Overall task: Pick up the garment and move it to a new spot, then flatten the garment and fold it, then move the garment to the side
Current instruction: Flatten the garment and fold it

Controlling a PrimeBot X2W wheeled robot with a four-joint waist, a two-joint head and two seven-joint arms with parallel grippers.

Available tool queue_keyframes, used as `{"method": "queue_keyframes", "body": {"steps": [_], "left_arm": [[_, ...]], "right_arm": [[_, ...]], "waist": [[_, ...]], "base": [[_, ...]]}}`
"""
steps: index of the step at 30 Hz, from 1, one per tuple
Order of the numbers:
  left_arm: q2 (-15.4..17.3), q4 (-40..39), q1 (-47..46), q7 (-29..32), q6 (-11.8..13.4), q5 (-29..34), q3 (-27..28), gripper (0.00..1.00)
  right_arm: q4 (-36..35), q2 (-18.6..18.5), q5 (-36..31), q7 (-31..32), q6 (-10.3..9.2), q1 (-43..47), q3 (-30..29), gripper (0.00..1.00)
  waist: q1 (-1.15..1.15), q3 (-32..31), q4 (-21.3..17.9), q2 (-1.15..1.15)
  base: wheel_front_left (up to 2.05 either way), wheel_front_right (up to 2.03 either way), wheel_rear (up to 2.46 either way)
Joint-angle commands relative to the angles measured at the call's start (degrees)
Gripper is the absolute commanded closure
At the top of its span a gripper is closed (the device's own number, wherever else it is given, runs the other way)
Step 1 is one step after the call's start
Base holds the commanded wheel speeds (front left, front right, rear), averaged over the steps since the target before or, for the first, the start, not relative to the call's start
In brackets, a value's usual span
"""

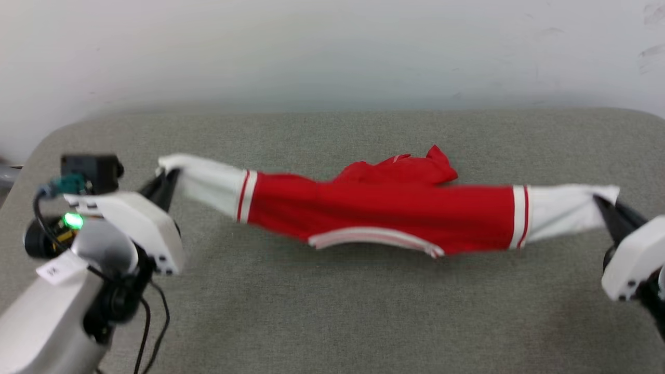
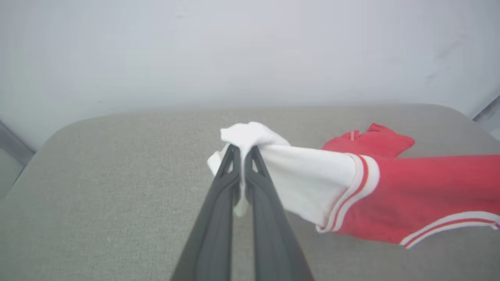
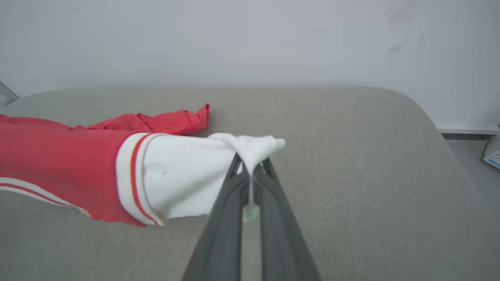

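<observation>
Crosswise, garment stretched left to right, left gripper, right gripper each clenching one end.

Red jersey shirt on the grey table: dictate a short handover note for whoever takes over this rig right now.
Left gripper: shut on one white sleeve end of the red jersey T-shirt.
Right gripper: shut on the other white sleeve end.
Shirt: stretched sideways between the two over the grey fabric-covered table, body bunched, not flat; a red fold seems to rest on the table behind it.
Done: gripped by both sleeves.
Left: lay flat, fold, move aside.
</observation>
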Motion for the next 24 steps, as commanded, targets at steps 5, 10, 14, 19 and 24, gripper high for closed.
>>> {"method": "queue_keyframes", "body": {"steps": [5, 10, 14, 19, 24], "left_arm": [[-2.2, 2.6, -9.0, -3.9, -1.2, 2.9, 1.6, 1.00], [-4.2, 7.8, -20.0, -4.6, -4.0, 4.7, 1.6, 1.00], [-5.8, 13.3, -28.8, -5.8, -6.4, 6.3, 1.6, 1.00], [-7.1, 20.1, -40.1, -7.0, -8.4, 8.7, 1.6, 1.00], [-7.4, 26.3, -51.3, -9.2, -10.2, 11.8, 1.6, 1.00]], "right_arm": [[2.2, -0.6, -1.5, -3.7, -0.06, -10.1, 1.1, 1.00], [6.5, -1.0, -2.2, -8.3, -0.06, -22.4, 1.3, 1.00], [11.2, -1.7, -3.1, -11.3, -0.06, -31.7, 1.9, 1.00], [17.2, -2.4, -4.9, -14.5, -0.06, -43.7, 2.8, 1.00], [23.2, -2.3, -6.4, -17.6, -0.06, -56.3, 4.5, 1.00]], "waist": [[0.00, 0.8, -0.4, 0.00], [0.00, 3.9, -0.7, 0.00], [0.00, 7.0, -0.8, 0.00], [0.00, 11.9, -1.3, 0.00], [0.00, 17.2, -2.5, 0.00]], "base": [[0.00, 0.00, 0.00], [0.00, 0.00, 0.00], [0.00, 0.00, 0.00], [0.00, 0.00, 0.00], [0.00, 0.00, 0.00]]}}
